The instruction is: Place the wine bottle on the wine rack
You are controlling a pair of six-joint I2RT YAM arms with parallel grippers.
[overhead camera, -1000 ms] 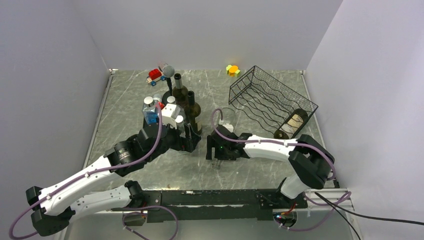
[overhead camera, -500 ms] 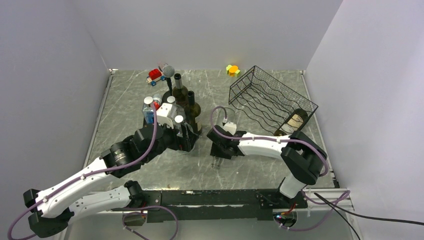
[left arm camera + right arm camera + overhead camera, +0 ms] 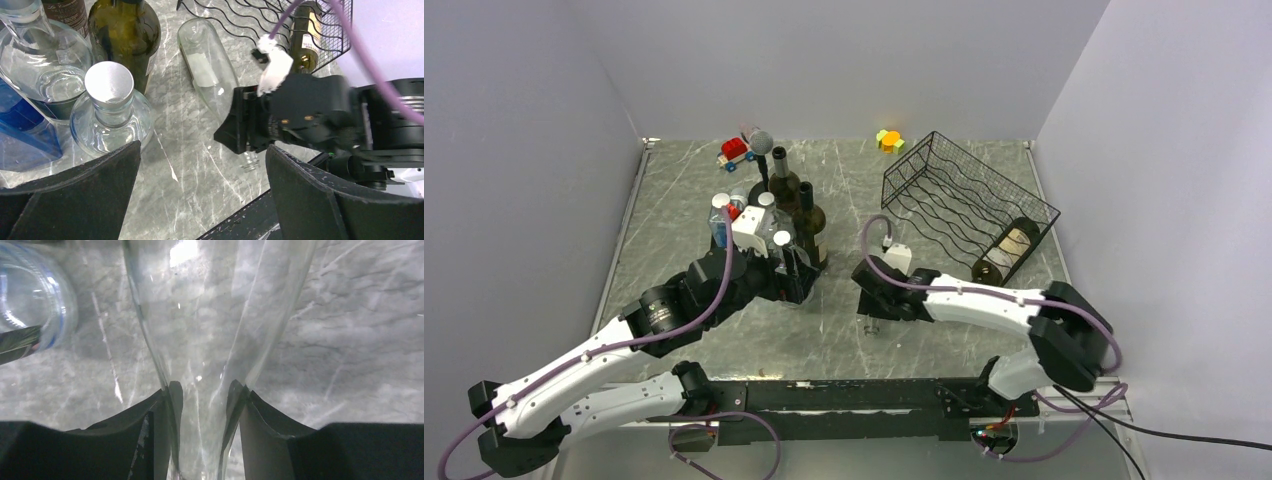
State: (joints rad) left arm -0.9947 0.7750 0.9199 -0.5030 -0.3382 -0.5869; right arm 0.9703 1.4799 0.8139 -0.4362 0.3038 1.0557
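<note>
A clear glass wine bottle (image 3: pixel 207 70) lies on its side on the marble table, neck toward the near edge. My right gripper (image 3: pixel 202 390) is shut on the bottle's neck (image 3: pixel 215 315); in the top view the right gripper (image 3: pixel 871 308) sits near the table's middle front. The black wire wine rack (image 3: pixel 964 200) stands at the back right, with a dark bottle (image 3: pixel 1009 245) lying in its near lower end. My left gripper (image 3: pixel 202 147) is open over bare table beside a cluster of bottles, holding nothing.
Two upright dark wine bottles (image 3: pixel 796 200) and several clear stoppered bottles (image 3: pixel 110 105) stand left of centre, right by the left gripper (image 3: pixel 794 278). A toy car (image 3: pixel 736 152) and a yellow-orange toy (image 3: pixel 889 140) lie at the back edge.
The right gripper has closed on the clear bottle's neck and the right arm has swung slightly rightward. The left arm has stayed in place by the bottle cluster, still open.
</note>
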